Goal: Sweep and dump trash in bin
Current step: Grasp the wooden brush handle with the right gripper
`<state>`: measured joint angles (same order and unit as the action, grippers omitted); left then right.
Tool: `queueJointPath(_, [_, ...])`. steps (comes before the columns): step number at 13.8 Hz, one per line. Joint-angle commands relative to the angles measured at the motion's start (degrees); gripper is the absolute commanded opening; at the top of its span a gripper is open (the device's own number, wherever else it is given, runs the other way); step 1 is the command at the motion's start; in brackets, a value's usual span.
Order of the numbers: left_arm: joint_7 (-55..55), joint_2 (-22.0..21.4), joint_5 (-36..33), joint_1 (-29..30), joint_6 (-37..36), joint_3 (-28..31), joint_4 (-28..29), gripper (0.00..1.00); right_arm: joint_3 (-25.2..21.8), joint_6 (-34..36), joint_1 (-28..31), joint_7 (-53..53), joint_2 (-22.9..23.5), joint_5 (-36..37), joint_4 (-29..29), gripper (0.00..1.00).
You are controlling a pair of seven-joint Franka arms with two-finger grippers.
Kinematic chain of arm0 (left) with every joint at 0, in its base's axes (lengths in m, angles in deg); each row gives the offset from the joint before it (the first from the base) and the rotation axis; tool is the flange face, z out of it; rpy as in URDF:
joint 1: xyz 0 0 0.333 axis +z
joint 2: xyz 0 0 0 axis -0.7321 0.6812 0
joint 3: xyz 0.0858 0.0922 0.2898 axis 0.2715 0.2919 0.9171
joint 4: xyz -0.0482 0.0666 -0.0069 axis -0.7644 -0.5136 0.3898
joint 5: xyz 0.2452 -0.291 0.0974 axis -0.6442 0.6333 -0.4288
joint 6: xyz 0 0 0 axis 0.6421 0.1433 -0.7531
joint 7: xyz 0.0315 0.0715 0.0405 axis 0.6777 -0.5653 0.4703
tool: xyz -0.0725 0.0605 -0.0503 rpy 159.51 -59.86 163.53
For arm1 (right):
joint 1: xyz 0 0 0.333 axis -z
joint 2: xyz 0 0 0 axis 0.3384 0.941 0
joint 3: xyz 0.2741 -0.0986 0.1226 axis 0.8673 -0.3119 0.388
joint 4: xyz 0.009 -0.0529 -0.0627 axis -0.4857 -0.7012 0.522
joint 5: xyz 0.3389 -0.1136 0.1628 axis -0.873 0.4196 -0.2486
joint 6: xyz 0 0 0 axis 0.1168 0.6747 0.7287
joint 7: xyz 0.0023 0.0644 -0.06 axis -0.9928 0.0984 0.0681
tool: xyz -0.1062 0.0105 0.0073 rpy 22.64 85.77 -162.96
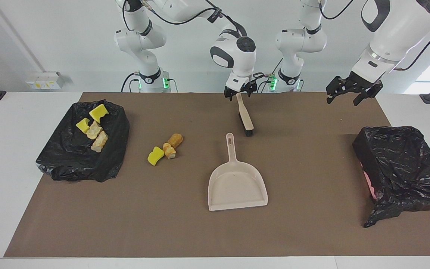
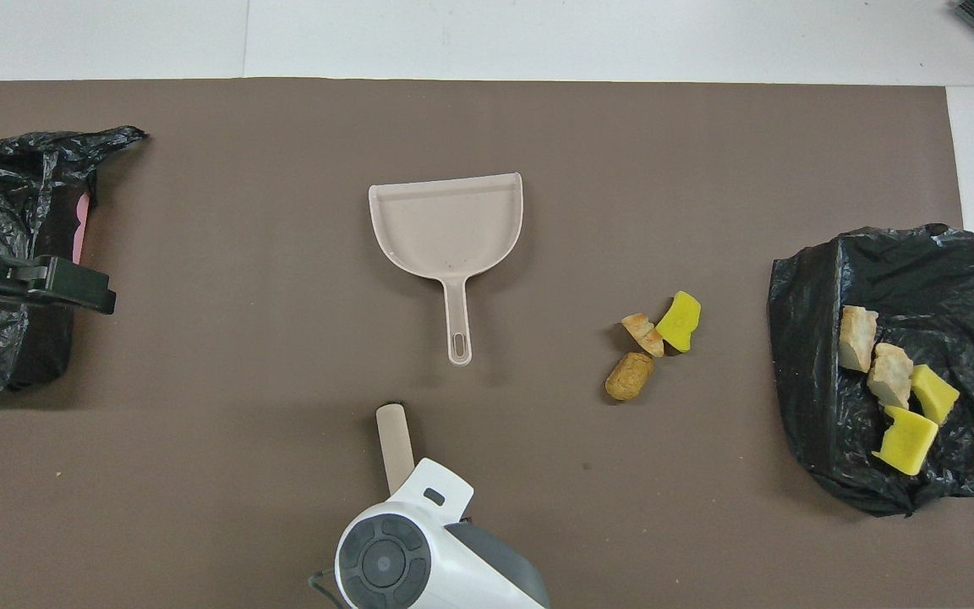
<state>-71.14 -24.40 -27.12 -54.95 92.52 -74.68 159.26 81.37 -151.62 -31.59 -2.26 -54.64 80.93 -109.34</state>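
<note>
Lying loose on the brown mat [image 1: 185,231], left of centre in the facing view, are three pieces of trash: a yellow sponge chunk [image 1: 155,155] touching a small bread piece [image 1: 169,151], with a round golden pastry piece [image 1: 175,140] just above them. In the overhead view the same three sit right of centre. More trash rests on the black-bagged bin [image 1: 69,164] at the left of the facing view, toward the right arm's end of the table: two yellow sponge chunks [image 1: 92,117] and two pale bread pieces [image 1: 97,136] in a loose row.

A beige dustpan [image 1: 237,185] lies flat at the centre of the frame, its handle pointing up the picture toward the robots. Just above the handle tip, apart from it, lies a beige brush [image 1: 245,117], bristle end lower.

The right gripper [image 1: 239,92] hangs at top centre over the upper end of the brush handle; its fingers look parted and hold nothing.

The left gripper [image 1: 353,91] waits in the air at the upper right, above the mat's corner, jaws spread wide and empty. Below it, at the right edge, sits a second black-bagged bin [image 1: 405,168] with a pink patch showing at its side.
</note>
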Motion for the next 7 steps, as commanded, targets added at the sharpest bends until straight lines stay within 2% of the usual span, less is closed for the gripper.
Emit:
queueJointPath(1, [-0.6, -0.1, -1.0, 0.7, -0.5, -0.5, -0.2, 1.00, 0.2, -4.6, -0.5, 0.4, -5.1, -3.2, -5.0, 1.00])
queueJointPath(4, [-0.5, -0.1, -0.9, 0.7, -0.5, -0.5, -0.2, 1.00, 0.2, -6.6, -1.5, -0.1, -4.9, -3.2, -6.7, 1.00])
queueJointPath(5, [-0.6, -0.1, -1.0, 0.7, -0.5, -0.5, -0.2, 1.00, 0.2, -6.6, -1.5, -0.6, -5.0, -3.2, -6.9, 0.94])
queueJointPath(7, [-0.5, -0.1, -1.0, 0.7, -0.5, -0.5, -0.2, 1.00, 0.1, -6.9, -1.2, -1.3, -4.9, -3.2, -7.2, 0.70])
